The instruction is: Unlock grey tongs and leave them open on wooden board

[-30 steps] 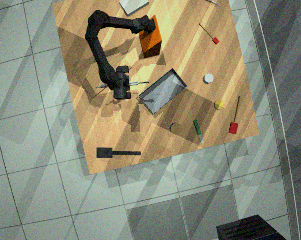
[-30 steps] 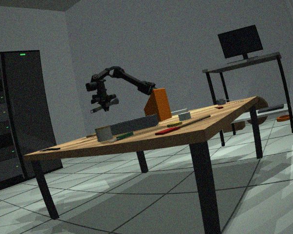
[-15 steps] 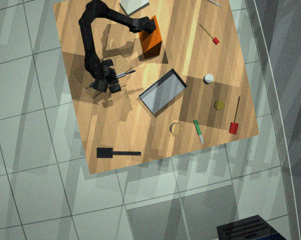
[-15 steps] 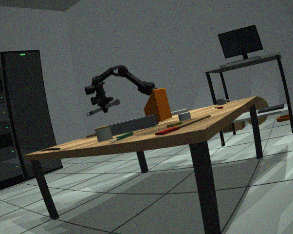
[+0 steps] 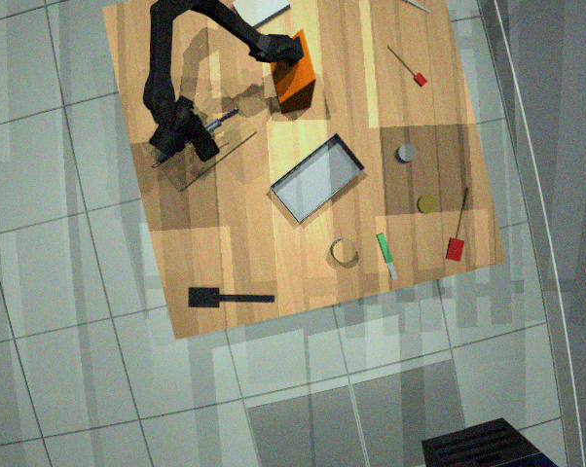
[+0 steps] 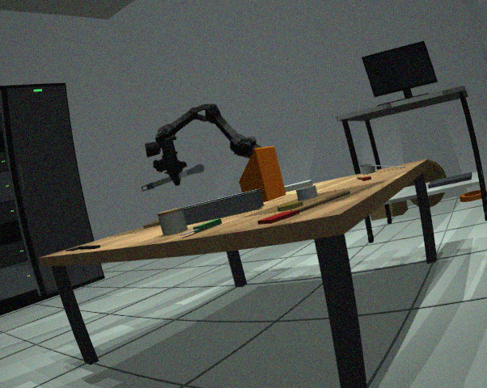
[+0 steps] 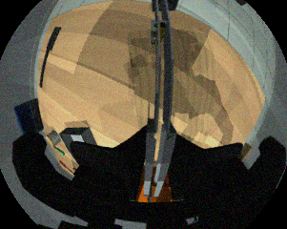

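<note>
The grey tongs [image 5: 225,117] [image 6: 193,170] [image 7: 168,76] hang in the air. My gripper [image 6: 176,182] [image 7: 154,129] is shut on them partway along their arms. Their flat tips are toward the orange block and their hinge end is on the far side. The two arms run close side by side, with a narrow gap showing in the wrist view; whether the lock is released cannot be told. The wooden board [image 5: 182,179] lies below the gripper, which hides part of it in the top view. The roasting tin [image 5: 317,178] [image 6: 222,206] holds no tongs.
An orange wedge-shaped block [image 5: 296,75] [image 6: 273,170] stands beside the arm's base. A round pot [image 5: 345,252] [image 6: 172,221], a green-handled tool [image 5: 384,247], a grey can [image 5: 406,153] and a yellow disc [image 5: 426,204] are beyond the tin. A black spatula [image 5: 204,297] lies near the table's corner.
</note>
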You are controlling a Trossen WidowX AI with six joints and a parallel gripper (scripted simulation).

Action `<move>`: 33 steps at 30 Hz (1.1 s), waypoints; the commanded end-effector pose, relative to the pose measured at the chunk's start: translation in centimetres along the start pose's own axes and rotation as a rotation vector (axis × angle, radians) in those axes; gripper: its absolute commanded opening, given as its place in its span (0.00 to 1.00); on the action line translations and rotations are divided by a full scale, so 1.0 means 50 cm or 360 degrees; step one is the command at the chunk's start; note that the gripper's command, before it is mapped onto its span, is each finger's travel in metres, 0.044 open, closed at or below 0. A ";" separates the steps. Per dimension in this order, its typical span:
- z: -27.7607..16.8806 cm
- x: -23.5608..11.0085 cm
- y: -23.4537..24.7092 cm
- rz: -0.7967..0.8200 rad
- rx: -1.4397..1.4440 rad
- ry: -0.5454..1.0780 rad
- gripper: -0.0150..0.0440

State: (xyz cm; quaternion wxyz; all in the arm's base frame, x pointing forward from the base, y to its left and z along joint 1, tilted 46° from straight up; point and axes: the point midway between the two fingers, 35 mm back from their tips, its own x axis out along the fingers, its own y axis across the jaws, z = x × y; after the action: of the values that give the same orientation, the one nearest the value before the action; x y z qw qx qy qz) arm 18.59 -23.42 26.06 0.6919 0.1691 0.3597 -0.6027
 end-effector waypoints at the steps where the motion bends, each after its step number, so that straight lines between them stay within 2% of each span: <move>1: 0.008 -0.012 -0.037 0.0006 -0.0105 -0.0032 0.00; 5: 0.012 -0.018 -0.063 -0.0006 -0.0176 -0.0050 0.00; 16: 0.012 -0.016 -0.061 0.0004 -0.0177 -0.0071 0.00; 33: 0.019 0.012 -0.035 0.0123 -0.0188 -0.0461 0.00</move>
State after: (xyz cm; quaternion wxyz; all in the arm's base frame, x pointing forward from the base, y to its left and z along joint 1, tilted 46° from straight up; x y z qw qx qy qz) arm 17.06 -24.83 26.55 0.7569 0.0662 0.3034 -0.5751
